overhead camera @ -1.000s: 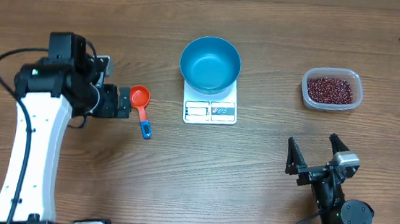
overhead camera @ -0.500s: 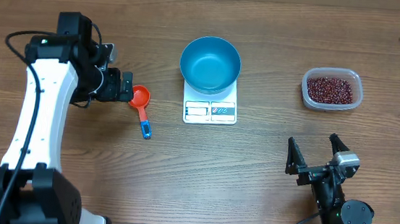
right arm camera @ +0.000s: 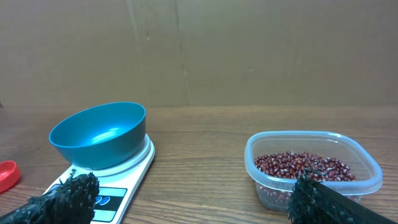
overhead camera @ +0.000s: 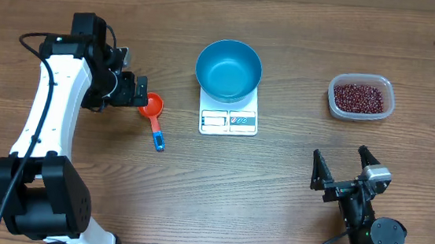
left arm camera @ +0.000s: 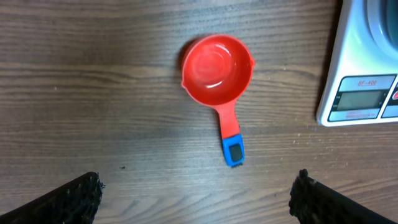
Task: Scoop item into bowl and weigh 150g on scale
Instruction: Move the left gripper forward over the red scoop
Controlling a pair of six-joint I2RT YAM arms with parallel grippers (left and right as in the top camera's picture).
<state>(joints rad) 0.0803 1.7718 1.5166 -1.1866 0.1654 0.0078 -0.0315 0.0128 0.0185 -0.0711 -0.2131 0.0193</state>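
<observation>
Our left hand [overhead camera: 135,91], spread wide, has swung in over the red scoop [left arm camera: 217,62] lying just below it; we judge grasping comes next, scooping not begun.

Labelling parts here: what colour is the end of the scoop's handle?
Blue, on an otherwise red scoop; the left wrist view shows it best.

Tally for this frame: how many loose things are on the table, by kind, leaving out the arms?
Blue bowl: 1
White kitchen scale: 1
Red measuring scoop: 1
Clear plastic tub, holding red beans: 1
Total: 4
</observation>
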